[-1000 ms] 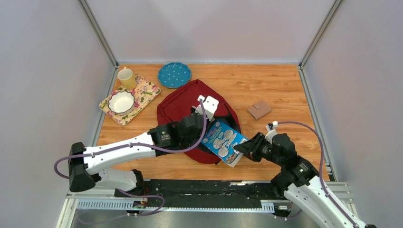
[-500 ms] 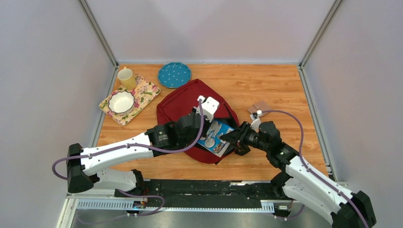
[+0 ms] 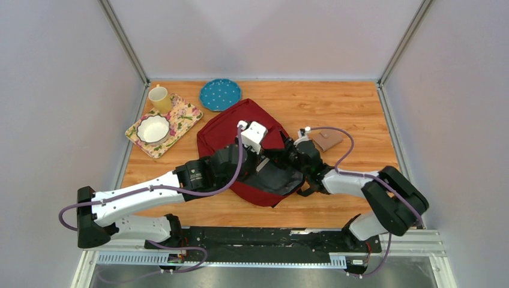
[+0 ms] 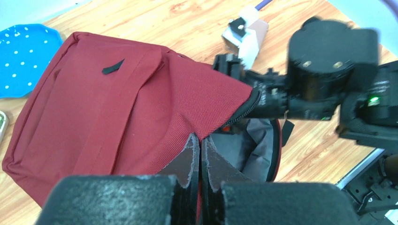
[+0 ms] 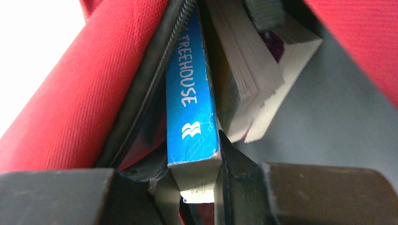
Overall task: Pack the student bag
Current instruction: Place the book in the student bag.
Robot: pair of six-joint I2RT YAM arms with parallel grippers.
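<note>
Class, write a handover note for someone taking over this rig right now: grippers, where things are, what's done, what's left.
Left gripper: shut on the student bag, pinching the rim of its opening.
Right gripper: shut on the blue book, inside the bag's mouth.
Done: bag open; a second book is inside; blue book mostly in.
Left: release the blue book, withdraw; the brown wallet lies on the table beside the bag, possibly next; then zip.

Woven cloth bag (image 4: 94, 108), glossy book (image 5: 192, 103), wooden table (image 3: 354, 108)
</note>
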